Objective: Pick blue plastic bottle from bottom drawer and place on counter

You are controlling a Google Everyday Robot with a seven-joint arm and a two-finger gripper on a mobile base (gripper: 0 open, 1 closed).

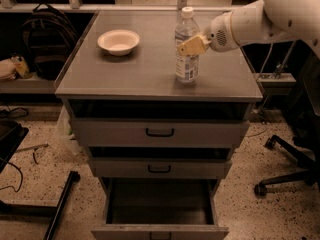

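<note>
The blue plastic bottle (186,66), clear with a white cap and a pale label, stands upright on the counter (145,76), right of centre. My gripper (192,45) reaches in from the right on the white arm. Its tan fingers (195,46) are closed around the bottle's upper body. The bottom drawer (160,206) is pulled open below, and its dark inside holds nothing I can see.
A white bowl (118,41) sits on the counter at the back left. The two upper drawers (160,132) stand slightly ajar. A backpack (42,39) is on a shelf at the left, an office chair base (290,164) at the right, a black stand leg (60,206) on the floor at the left.
</note>
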